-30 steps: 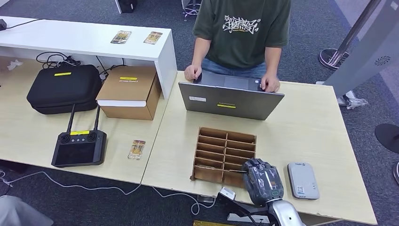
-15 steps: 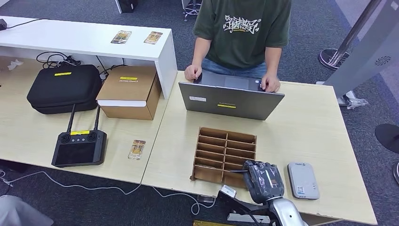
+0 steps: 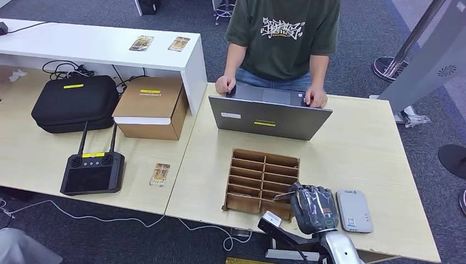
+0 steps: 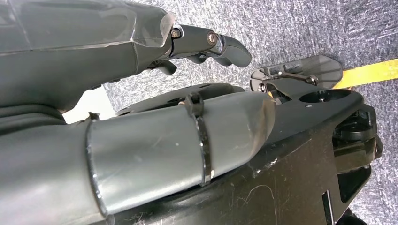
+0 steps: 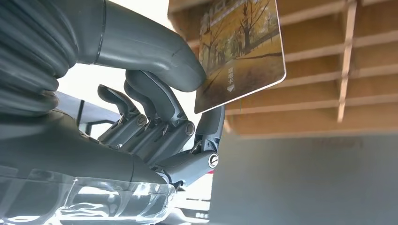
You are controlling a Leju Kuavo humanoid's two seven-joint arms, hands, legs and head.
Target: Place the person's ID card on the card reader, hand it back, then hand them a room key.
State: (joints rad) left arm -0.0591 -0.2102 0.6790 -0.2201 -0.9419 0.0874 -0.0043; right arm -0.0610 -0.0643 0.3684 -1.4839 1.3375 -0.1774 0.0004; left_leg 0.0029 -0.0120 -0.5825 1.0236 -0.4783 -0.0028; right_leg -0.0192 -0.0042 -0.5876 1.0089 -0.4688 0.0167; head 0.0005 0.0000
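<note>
Just right of the wooden tray (image 3: 262, 180) at lower centre, the right hand (image 3: 314, 209) has risen and drifted toward the card reader (image 3: 354, 210), pinching a card (image 5: 239, 51), probably the room key freshly drawn from a slot.

Wood desk (image 3: 362, 148) carries laptop (image 3: 268, 117), slotted tray (image 3: 262, 180), card reader (image 3: 354, 210).

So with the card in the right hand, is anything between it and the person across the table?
Yes. The open laptop stands upright between the right hand, which pinches the card, and the person. The wooden slotted tray also lies low on that line.
</note>
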